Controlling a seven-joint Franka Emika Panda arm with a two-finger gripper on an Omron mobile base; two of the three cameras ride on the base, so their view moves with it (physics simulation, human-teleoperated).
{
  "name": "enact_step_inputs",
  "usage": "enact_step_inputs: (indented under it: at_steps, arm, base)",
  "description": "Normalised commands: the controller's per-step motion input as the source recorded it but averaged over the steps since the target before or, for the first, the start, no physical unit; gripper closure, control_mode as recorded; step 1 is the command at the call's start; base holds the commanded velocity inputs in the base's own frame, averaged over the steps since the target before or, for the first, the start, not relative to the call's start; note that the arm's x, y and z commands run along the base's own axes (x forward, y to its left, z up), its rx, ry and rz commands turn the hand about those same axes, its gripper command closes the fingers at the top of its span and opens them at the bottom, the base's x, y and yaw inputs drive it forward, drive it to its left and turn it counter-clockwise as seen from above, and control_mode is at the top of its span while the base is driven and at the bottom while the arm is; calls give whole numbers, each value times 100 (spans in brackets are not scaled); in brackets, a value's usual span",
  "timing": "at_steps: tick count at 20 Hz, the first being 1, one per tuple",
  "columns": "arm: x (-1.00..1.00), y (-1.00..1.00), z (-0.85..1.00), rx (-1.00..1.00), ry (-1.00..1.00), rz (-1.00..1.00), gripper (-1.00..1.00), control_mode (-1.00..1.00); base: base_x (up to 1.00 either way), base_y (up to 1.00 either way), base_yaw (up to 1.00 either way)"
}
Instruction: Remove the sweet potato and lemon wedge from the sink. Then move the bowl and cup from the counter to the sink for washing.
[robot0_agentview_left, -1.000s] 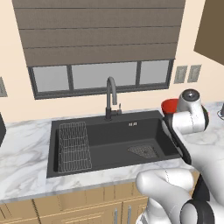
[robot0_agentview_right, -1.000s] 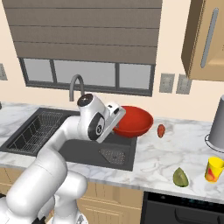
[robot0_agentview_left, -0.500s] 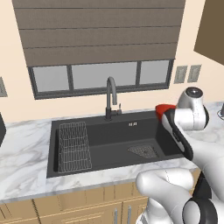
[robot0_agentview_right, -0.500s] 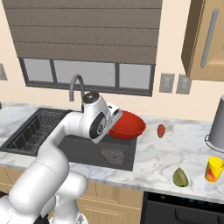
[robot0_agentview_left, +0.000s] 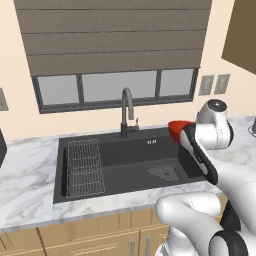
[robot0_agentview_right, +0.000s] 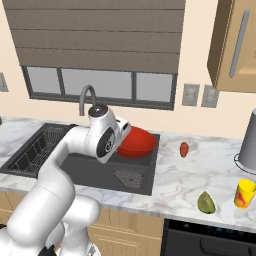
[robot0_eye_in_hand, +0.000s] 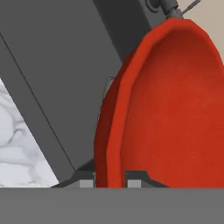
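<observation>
Bowl (robot0_agentview_right: 136, 142) time is the step in hand, as I judge it. The red bowl sits in the middle of the right base view, held up over the right end of the sink (robot0_agentview_right: 75, 167). In the left base view it shows as a red bit at the middle right, over the sink's right end. In the hand view the gripper (robot0_eye_in_hand: 110, 180) is at the bottom middle, and its two fingers (robot0_eye_in_hand: 86, 181) pinch the rim of the bowl, one on each side. The bowl is tipped on its edge there, with the dark sink floor behind it. The sweet potato (robot0_agentview_right: 184, 149) lies on the counter (robot0_agentview_right: 200, 175) at the middle right of the right base view, well apart from the sink. The lemon wedge (robot0_agentview_right: 206, 202) lies on the counter at the lower right, near the front edge. So the sink looks cleared of both, but I cannot see every corner. The cup (robot0_agentview_right: 244, 193) stands on the counter at the far lower right, just beside the lemon wedge. I think the next move is to bring the bowl down into the sink, past the faucet (robot0_agentview_right: 86, 97), and let go. It should be set down low, so it does not drop or roll. After that the cup is left to do.
</observation>
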Motion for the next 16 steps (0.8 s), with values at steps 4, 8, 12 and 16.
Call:
enact_step_inputs:
  at_steps: [4, 8, 12, 16]
  arm:
    - [0, 23, -5, 0, 0, 7, 100, -100]
    - [0, 19, -10, 0, 0, 4, 100, -100]
    - [0, 15, -12, 0, 0, 1, 100, -100]
    - [3, 1, -15, 0, 0, 0, 100, -100]
  base:
    - [0, 0, 0]
    - [0, 0, 0]
    - [0, 0, 0]
    - [0, 0, 0]
